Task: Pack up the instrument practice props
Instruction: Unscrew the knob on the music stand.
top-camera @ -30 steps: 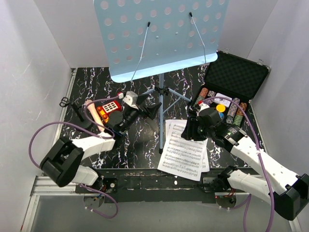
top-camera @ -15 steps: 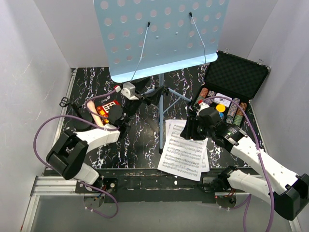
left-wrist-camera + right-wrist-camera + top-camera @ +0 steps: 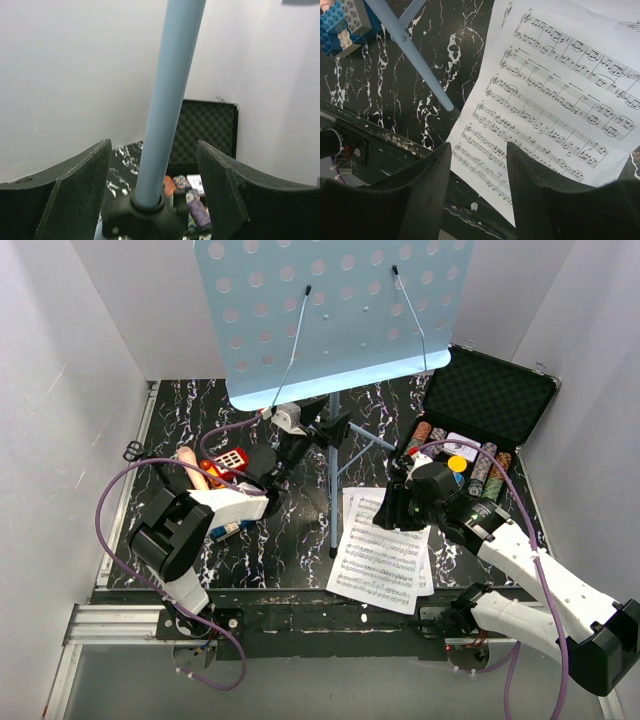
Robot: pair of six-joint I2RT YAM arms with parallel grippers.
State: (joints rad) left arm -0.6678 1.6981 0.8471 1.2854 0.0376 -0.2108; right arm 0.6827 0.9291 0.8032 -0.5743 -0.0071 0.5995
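Black marble tabletop (image 3: 180, 415) walled on three sides | left gripper (image 3: 152, 145) jaws parted astride music stand pole (image 3: 167, 100), gaps either side; right gripper (image 3: 479, 150) spread, empty, above sheet-music pages (image 3: 555, 90) overlapping near edge

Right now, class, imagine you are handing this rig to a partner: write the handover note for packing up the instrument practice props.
Left gripper: open, jaws either side of the music stand pole, not clamped.
Right gripper: open, empty, above the sheet music.
Stand upright on its tripod; pages flat on the table near the front edge; microphone on the left side.
Done: nothing packed.
Left: grip and fold the stand, gather pages, collect microphone.
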